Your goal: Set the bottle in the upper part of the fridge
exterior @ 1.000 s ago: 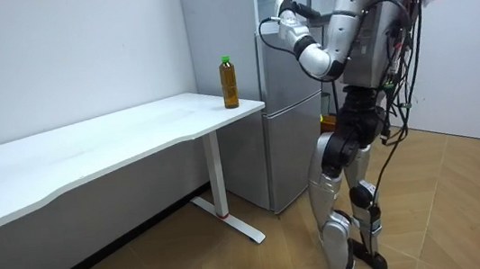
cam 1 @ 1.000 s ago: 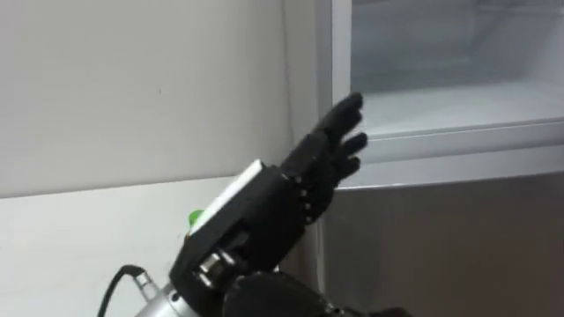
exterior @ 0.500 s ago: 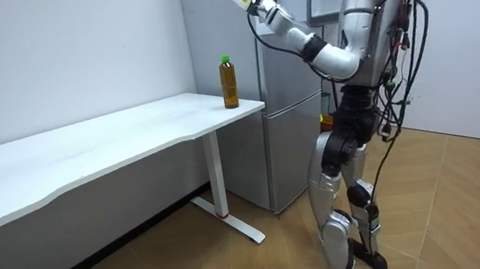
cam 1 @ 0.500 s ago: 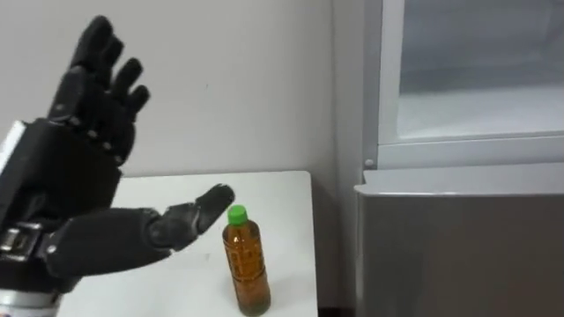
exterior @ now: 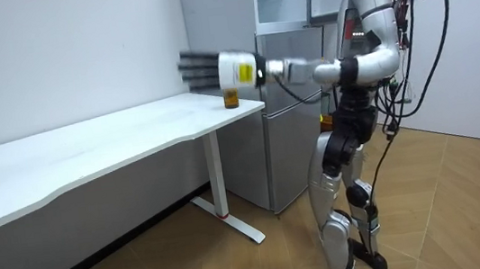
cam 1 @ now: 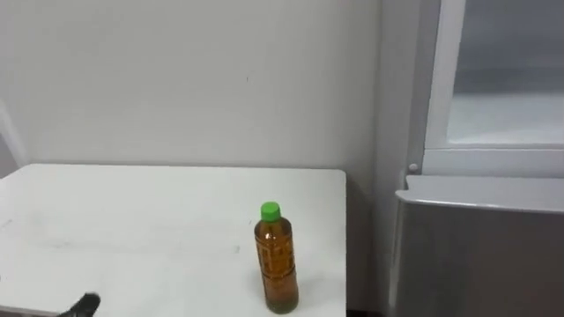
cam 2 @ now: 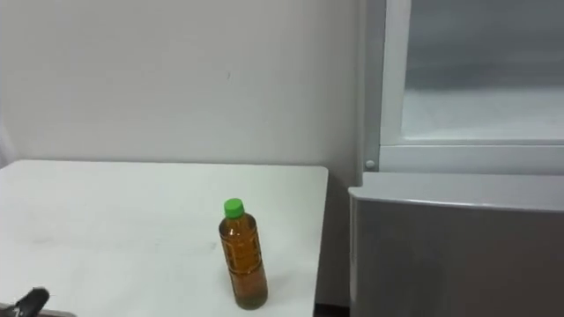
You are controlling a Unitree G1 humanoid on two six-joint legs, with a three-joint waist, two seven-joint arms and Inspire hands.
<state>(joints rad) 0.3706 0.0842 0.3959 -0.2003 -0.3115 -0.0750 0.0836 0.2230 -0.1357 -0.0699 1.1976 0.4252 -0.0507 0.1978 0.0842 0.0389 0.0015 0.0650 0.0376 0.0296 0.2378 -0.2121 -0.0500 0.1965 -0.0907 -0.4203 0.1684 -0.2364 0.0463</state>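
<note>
In the room view the fingers (exterior: 194,67) of the left hand (exterior: 222,69) look stretched out straight and spread, with nothing between them. They are smeared with motion, so we read this as an open, swinging hand and not a grip. A single dark fingertip (cam 1: 85,304) pokes into the lower left corner of the left eye view, well apart from the bottle (cam 1: 276,260).

The bottle stands upright on the white table (cam 1: 132,211), low in the middle of the frame and near the table's right-hand edge, its green cap (cam 1: 270,210) on top. No hand is touching it. It sits at the fridge end of the table, which should make the carry across a short one.

The fridge (cam 1: 480,246) fills the right side of the frame. Its grey lower door is closed, and the pale space in the upper right appears to be the open upper compartment, ready to take the bottle. We judge the step in hand to be a swing of the left arm away from the fridge, past the bottle.
</note>
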